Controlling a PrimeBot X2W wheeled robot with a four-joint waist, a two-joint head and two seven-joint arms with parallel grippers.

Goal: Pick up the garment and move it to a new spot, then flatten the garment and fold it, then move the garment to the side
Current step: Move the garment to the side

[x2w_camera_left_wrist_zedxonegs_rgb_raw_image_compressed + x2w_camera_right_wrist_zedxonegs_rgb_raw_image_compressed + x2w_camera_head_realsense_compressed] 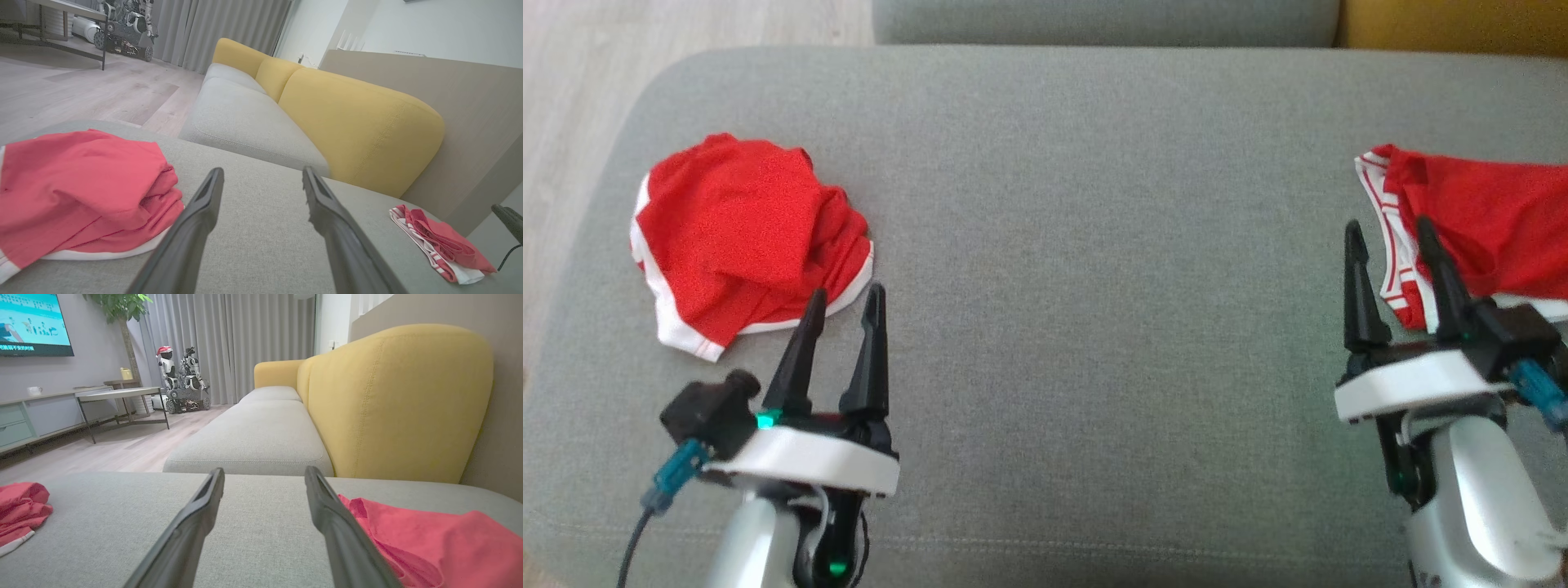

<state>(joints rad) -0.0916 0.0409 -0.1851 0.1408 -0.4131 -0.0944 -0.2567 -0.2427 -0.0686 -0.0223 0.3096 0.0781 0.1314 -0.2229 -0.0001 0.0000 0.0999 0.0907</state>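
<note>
Left gripper [847, 288], right gripper [1388, 220]: jaws spread (both empty).

Seat [1094, 204]: grey woven cloth, matt, coarse weave. Left garment [743, 229] and right garment [1494, 212]: thin red cloth, matt, creased, with white trim. Fingers [796, 359]: matt black plastic. Wrist plates [809, 461]: glossy white plastic. Forearms [1478, 490]: silver, smooth, satin sheen. Far backrest [359, 122]: yellow cloth, matt, stitched seams. Floor [572, 82]: pale wood, smooth.

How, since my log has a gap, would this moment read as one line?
left gripper: open, empty | right gripper: open, empty | red garment: crumpled, left on cushion | striped garment: right end | stage: nothing lifted
</note>
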